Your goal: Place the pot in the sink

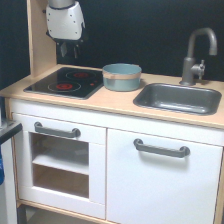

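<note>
The gripper (69,50) hung high over the back of the counter, up against the light wood side panel (40,35), its white housing above and its dark fingers pointing down. From where I stood the fingers were a dark blur, so I could not tell whether they were spread or pressed together; nothing was visibly held between them.

Directly below the gripper lay the black hob (65,82), two red rings glowing on its surface. Off toward the exterior view's right of the gripper, and lower, sat the pot (122,76), upright on the pale wooden counter (115,102), just beside the hob's edge. It was grey-blue with a tan band under the rim, and well apart from the gripper.

Farther still to that side was the sink (178,98), a dark grey basin sunk into the counter, near the pot but not touching it. Behind it rose the grey tap (196,52). Beneath the counter ran white cabinet doors with grey handles (161,148).
</note>
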You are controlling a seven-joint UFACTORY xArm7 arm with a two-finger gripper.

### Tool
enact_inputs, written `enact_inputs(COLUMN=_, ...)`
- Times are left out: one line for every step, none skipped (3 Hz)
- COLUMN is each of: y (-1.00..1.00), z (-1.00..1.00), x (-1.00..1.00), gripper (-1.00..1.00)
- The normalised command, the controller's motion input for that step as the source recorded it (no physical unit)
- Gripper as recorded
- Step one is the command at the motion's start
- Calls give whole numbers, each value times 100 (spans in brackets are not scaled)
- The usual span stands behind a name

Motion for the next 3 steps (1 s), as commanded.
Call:
enact_inputs(y=3, z=2, x=9, gripper=100)
enact_inputs(y=2, z=1, x=5, gripper=100)
enact_inputs(y=-1, z=2, x=3, gripper=100)
